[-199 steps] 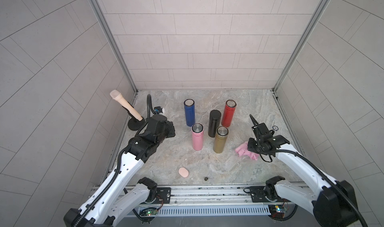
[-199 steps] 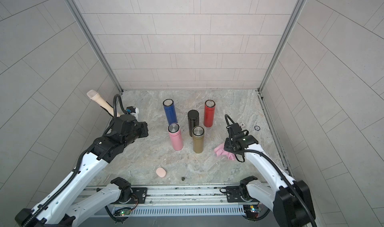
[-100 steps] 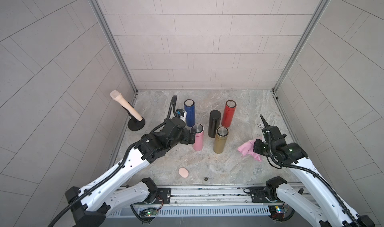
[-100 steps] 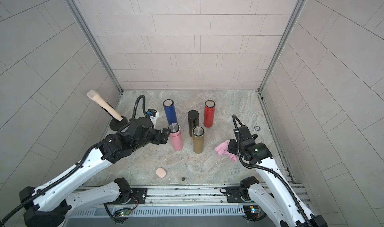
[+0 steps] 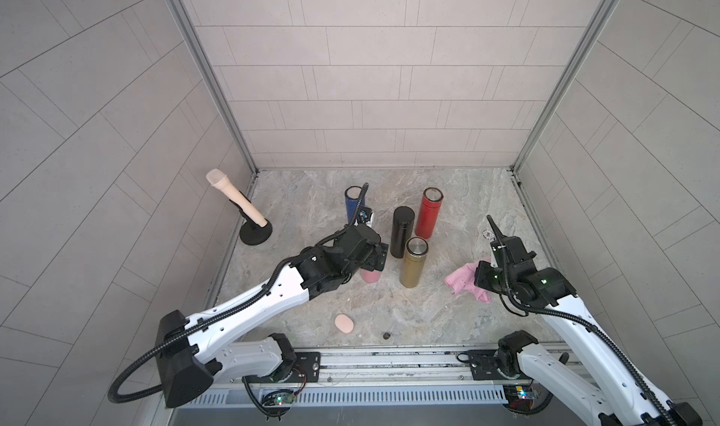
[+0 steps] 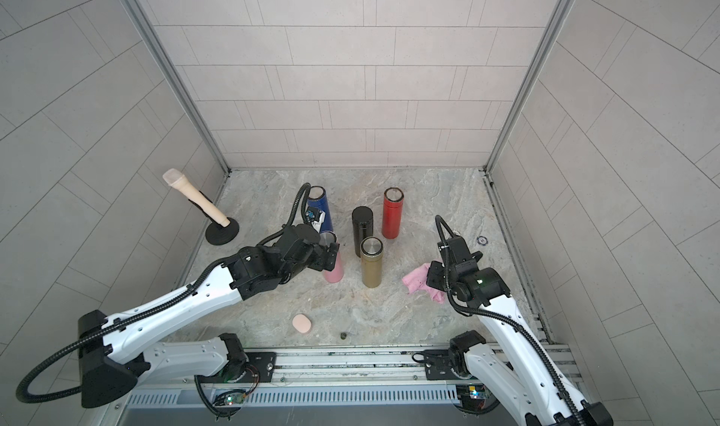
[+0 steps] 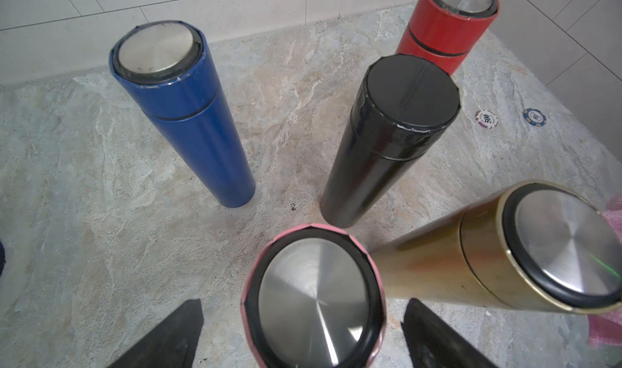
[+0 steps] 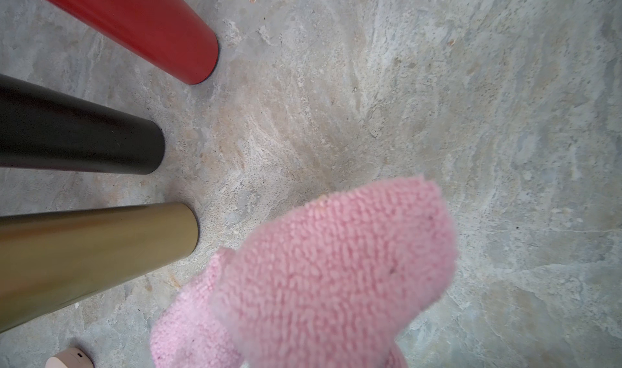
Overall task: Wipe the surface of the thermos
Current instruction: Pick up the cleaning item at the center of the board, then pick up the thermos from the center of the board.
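Five thermoses stand upright in a cluster on the stone floor. The pink thermos (image 7: 313,302) with a steel lid sits between the fingers of my open left gripper (image 7: 303,307), which straddles its top with a gap on each side. In both top views the left gripper (image 5: 380,254) (image 6: 329,252) covers most of the pink thermos (image 5: 370,275) (image 6: 334,266). My right gripper (image 5: 481,278) is shut on a pink cloth (image 5: 461,282) (image 8: 336,265) to the right of the cluster. The cloth hides the right fingers in the right wrist view.
Around the pink one stand a blue thermos (image 5: 352,204), a black thermos (image 5: 401,231), a red thermos (image 5: 428,217) and a gold thermos (image 5: 413,264). A beige handle on a black base (image 5: 255,235) leans at the left wall. A small pink oval (image 5: 344,323) lies near the front. Two poker chips (image 7: 486,118) lie at the right.
My left arm swung right from the wall side to the pink thermos and its gripper opened. The right arm drew back a little, keeping hold of the cloth.
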### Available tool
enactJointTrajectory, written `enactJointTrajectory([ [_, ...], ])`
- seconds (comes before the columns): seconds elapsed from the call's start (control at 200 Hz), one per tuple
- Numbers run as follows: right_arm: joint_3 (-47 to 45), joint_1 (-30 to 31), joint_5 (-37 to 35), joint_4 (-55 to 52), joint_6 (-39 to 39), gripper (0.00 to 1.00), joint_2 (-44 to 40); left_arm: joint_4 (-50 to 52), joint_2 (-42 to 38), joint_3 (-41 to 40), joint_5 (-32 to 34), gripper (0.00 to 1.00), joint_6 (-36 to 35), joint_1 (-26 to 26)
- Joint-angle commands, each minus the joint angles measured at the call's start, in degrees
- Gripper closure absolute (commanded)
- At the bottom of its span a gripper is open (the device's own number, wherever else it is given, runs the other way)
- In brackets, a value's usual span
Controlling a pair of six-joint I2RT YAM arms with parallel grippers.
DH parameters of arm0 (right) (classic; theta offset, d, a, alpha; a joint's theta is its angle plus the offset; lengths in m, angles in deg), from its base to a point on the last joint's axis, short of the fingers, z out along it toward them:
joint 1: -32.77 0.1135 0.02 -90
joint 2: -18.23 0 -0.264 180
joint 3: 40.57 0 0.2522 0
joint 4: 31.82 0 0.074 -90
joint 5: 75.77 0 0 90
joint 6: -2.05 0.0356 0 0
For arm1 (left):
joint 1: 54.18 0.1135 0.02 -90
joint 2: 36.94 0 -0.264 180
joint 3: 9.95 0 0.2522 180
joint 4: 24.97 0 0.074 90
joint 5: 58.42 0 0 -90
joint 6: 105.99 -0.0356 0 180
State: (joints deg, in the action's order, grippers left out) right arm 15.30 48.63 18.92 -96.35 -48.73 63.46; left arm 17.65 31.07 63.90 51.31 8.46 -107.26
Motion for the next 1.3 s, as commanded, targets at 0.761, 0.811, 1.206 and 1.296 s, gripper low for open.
enactJointTrajectory([
  [0.761,-1.8,0.3,-0.1,1.8,0.3,1.00,-0.9,-10.3,6.7,-5.0,2.7,0.13,0.9,-0.3],
  [0.811,-1.9,0.3,0.0,2.1,0.3,1.00,-0.9,-10.3,7.0,-5.2,2.5,0.14,1.0,-0.3],
  [1.206,-0.6,0.3,1.1,0.8,-0.2,1.00,-1.1,-11.4,6.9,-7.1,4.2,0.48,2.0,-0.2],
  [1.296,0.0,0.3,2.1,0.0,-0.6,1.00,-1.9,-10.7,6.3,-6.7,4.8,0.74,1.8,-0.2],
])
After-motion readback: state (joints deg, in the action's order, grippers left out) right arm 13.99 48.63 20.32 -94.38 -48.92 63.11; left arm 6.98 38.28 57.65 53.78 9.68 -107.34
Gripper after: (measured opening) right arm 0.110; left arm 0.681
